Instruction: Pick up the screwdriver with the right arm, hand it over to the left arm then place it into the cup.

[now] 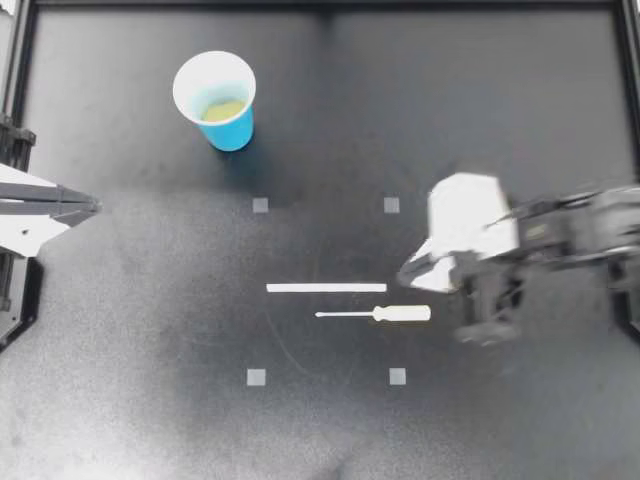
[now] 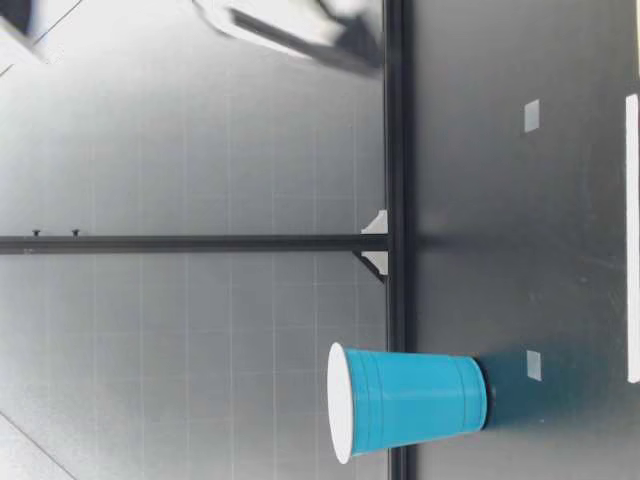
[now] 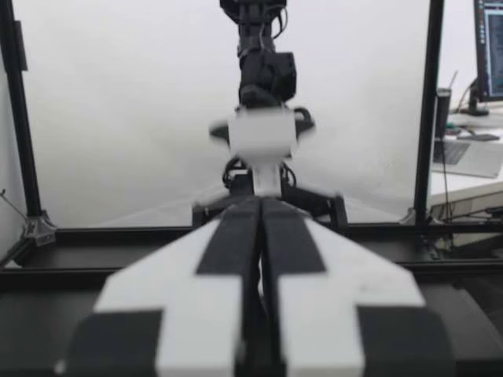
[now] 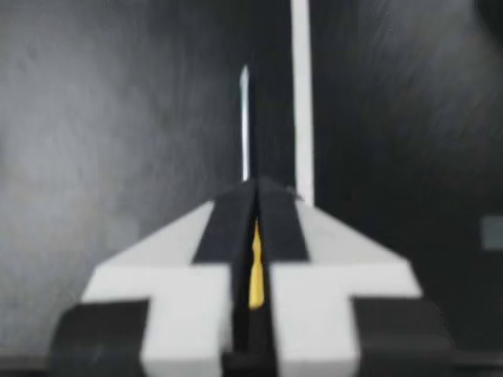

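The screwdriver lies flat on the black table, pale handle toward the right arm, thin shaft pointing left. My right gripper hovers, blurred, just beyond the handle end. In the right wrist view its fingers stand almost together with nothing gripped. A yellow sliver of the handle shows through the slit, and the shaft runs ahead. The blue cup with a white rim stands upright at the back left, also in the low view. My left gripper rests shut at the left edge, its fingers pressed together.
A white strip lies parallel to the screwdriver, just behind it. Small grey tape squares mark a rectangle around them. A black frame rail borders the table's far side. My right arm shows blurred ahead of the left gripper.
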Motion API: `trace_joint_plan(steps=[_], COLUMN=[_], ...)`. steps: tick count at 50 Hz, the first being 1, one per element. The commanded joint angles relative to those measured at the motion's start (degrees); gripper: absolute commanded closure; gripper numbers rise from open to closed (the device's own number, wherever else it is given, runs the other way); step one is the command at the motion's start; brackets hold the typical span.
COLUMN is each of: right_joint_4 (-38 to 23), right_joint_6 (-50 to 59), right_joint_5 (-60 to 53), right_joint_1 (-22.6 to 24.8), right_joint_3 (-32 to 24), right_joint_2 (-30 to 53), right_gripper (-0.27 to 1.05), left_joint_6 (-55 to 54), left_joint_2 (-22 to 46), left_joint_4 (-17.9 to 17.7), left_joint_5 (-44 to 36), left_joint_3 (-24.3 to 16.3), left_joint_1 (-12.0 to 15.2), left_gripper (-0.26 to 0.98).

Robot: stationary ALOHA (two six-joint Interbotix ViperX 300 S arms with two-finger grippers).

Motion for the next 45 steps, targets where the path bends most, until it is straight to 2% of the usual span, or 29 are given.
trace_joint_plan(steps=[1, 8, 12, 28, 45], right_joint_4=[0.4, 0.4, 0.4, 0.4, -0.2], right_joint_6=[0.0, 0.0, 0.0, 0.0, 0.0], right_joint_5=[1.8, 4.7, 6.8, 11.9, 11.8], right_joint_1=[1.1, 2.1, 2.2, 2.2, 2.2], right_joint_3=[-3.2, -6.2, -8.2, -13.1, -13.0], right_joint_2=[3.0, 9.2, 12.3, 20.6, 23.0], right_gripper=[0.5, 0.22, 0.14, 0.16, 0.19], left_joint_6=[0.0, 0.0, 0.0, -0.1, -0.3], left_joint_2=[0.6, 0.8, 0.7, 0.8, 0.8], left_joint_4=[-0.1, -0.1, -0.1, 0.0, -0.1], left_joint_5=[-0.3, -0.2, -0.2, -0.1, 0.0], left_joint_3=[-0.8, -0.7, -0.7, -0.7, -0.7], left_joint_1=[-0.2, -0.1, -0.2, -0.2, -0.1], left_gripper=[0.65, 0.65, 0.65, 0.65, 0.65])
